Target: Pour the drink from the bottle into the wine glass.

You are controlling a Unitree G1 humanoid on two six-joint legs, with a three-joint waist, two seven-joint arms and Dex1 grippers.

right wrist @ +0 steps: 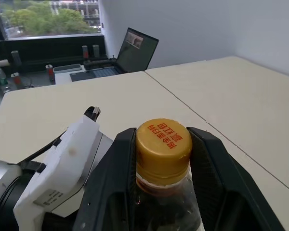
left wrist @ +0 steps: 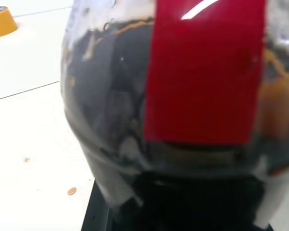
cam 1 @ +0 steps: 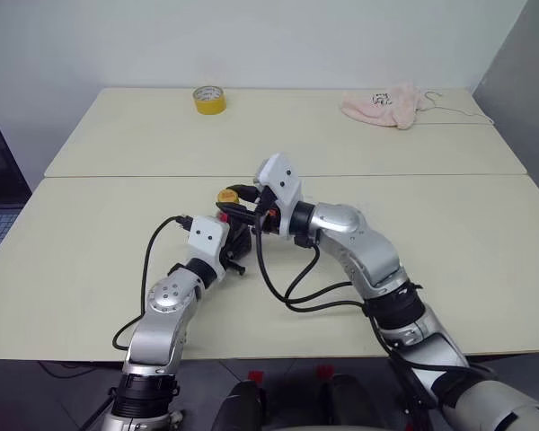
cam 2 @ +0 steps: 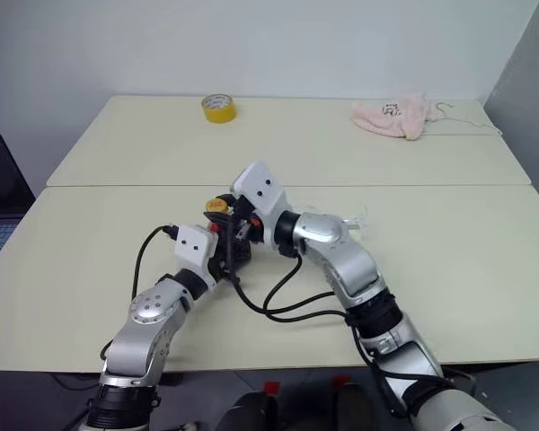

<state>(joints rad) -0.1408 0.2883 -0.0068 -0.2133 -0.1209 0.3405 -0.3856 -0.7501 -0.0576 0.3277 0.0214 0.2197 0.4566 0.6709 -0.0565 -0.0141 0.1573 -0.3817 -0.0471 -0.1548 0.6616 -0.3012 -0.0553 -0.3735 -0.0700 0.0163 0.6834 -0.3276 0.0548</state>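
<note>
While the small squat clear plastic bottle [right wrist: 164, 192] of clear drink [left wrist: 111, 96] stands upright near the middle of the pale table [cam 1: 449, 269], I have my left gripper [cam 1: 236, 256] clamped tight round its bulbous body from my near-left side. Its yellow screw cap [right wrist: 163, 144] sits straight between the two black fingers [right wrist: 212, 163] of my right gripper [right wrist: 163, 149], which reaches in level from the right; those fingers flank the cap closely, though I cannot tell if they already pinch it. With the bottle's long axis vertical, the cap must come off by twisting about that axis. I see no wine glass clearly beside the arms
</note>
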